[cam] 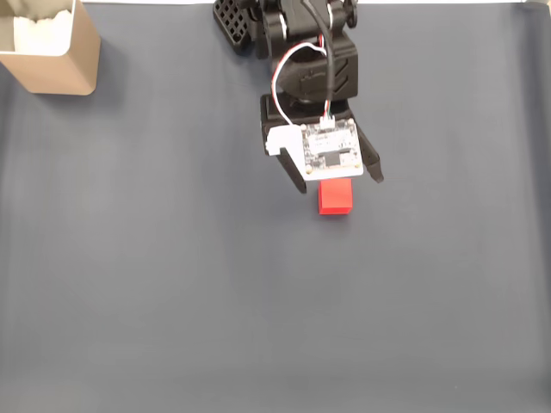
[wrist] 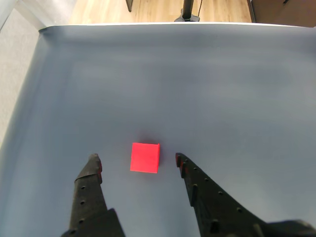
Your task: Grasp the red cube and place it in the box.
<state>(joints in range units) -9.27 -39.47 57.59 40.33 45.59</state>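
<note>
Your tool [wrist: 137,160] hangs wide open and empty around the small matte red cube [wrist: 145,157], which sits on the dark grey table [wrist: 222,98] nearer its right finger [wrist: 183,165], so closing unevenly may shove it sideways.

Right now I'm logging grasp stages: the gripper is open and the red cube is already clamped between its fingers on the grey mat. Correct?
Not quite. The gripper is open, but the red cube isn't clamped: the wrist view shows it lying free on the grey mat, with gaps to both fingers.
</note>
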